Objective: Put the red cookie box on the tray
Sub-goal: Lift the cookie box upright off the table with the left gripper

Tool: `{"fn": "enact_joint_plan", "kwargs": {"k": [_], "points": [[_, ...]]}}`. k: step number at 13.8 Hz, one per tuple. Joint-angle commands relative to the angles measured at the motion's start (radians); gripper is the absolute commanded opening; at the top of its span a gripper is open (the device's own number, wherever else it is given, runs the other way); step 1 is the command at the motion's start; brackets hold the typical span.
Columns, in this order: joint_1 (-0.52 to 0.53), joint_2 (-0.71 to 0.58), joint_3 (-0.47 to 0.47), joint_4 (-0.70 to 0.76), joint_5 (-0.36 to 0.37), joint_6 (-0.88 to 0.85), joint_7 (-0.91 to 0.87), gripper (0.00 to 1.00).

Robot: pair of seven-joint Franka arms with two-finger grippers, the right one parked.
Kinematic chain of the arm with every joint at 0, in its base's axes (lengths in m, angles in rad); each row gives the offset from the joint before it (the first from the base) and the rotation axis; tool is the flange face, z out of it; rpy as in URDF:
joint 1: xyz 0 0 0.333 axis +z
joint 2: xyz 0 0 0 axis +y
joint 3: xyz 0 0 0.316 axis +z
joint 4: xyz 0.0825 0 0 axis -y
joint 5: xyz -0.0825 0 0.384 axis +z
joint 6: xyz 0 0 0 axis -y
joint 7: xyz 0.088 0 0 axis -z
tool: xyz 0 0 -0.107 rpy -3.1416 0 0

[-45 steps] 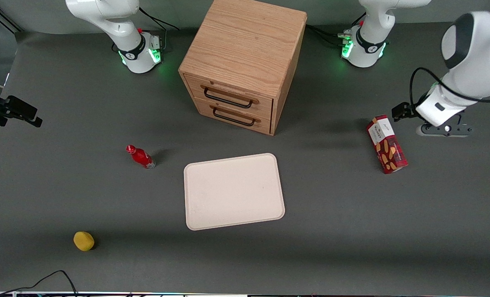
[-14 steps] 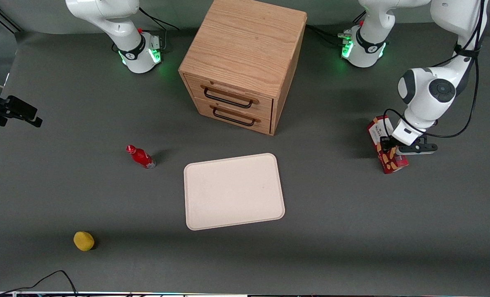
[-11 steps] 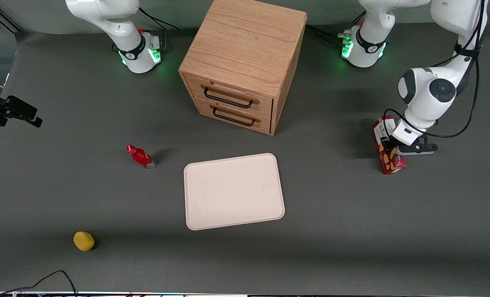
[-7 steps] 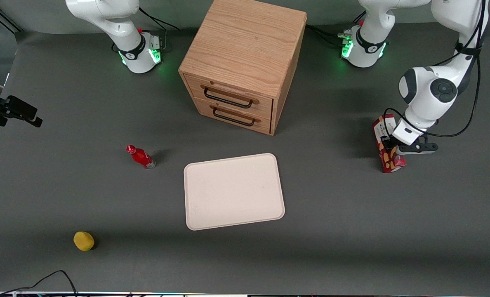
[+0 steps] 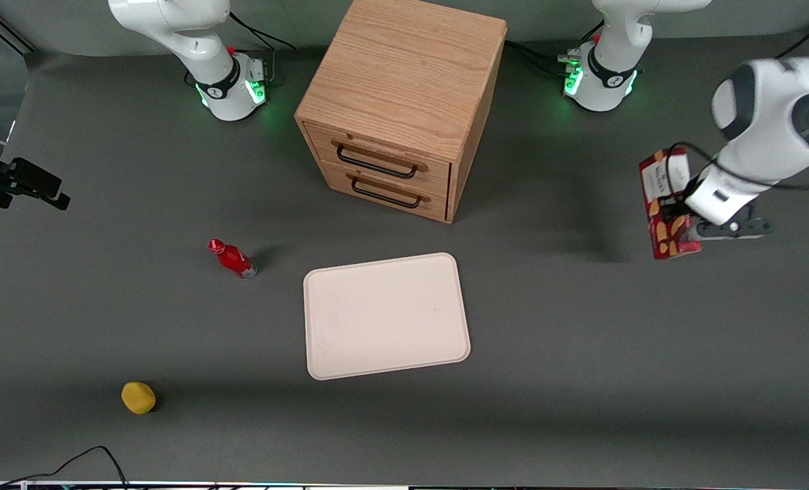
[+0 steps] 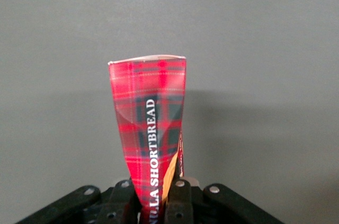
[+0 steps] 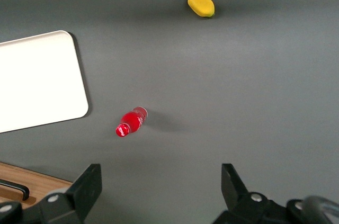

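Left gripper (image 5: 677,221) clamped on the red cookie box (image 5: 664,204), box lifted above the table (image 5: 581,381) toward the working arm's end, well apart from the tray (image 5: 384,316), plaid side pinched between the fingers (image 6: 180,203)

Front camera overlooks table (image 5: 547,408); wrist cameras closer.

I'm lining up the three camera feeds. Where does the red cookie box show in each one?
Front view: red cookie box held in the claw above the table, toward the working arm's end.
Left wrist view: box sticking out of the claw.
Right wrist view: not in it.
Shared landmark: the grey table.
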Motion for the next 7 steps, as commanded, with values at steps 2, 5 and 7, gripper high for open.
{"fn": "enact_joint_plan", "kwargs": {"k": [2, 5, 7], "points": [[-0.035, 0.004, -0.018, 0.287, -0.006, -0.360, -0.026, 0.08], [-0.041, 0.020, -0.098, 0.369, -0.037, -0.433, -0.146, 0.08], [-0.044, 0.077, -0.167, 0.418, -0.089, -0.417, -0.302, 0.08]]}}
